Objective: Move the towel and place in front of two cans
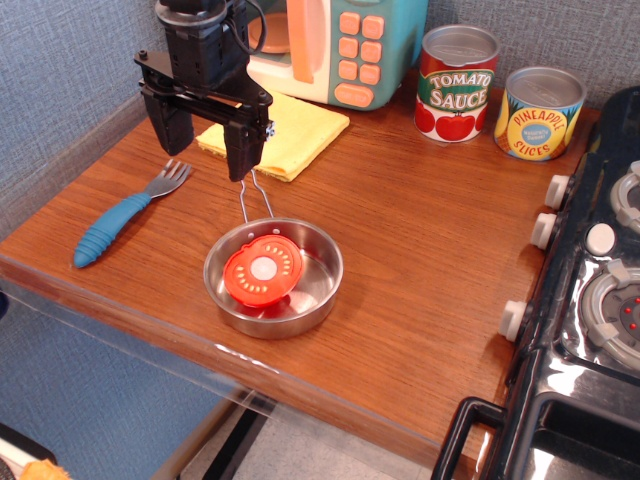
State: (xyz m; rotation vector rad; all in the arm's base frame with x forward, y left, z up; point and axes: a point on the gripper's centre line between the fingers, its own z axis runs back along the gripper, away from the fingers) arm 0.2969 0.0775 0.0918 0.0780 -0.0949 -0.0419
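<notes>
The yellow towel (290, 133) lies flat at the back left of the wooden table, in front of the toy microwave. My gripper (205, 150) hangs open and empty just in front of the towel's near left edge, its two black fingers (244, 152) pointing down, partly hiding the towel's left corner. The red-and-white Tomato Sauce can (457, 84) and the yellow-and-blue Pineapple Slices can (540, 113) stand side by side at the back right, well to the right of the towel.
A steel pan (318, 290) holding a red toy tomato slice sits mid-table, its wire handle pointing towards the gripper. A blue-handled fork (125, 216) lies at the left. A toy microwave (345, 45) stands behind the towel. A black toy stove (590, 300) fills the right side.
</notes>
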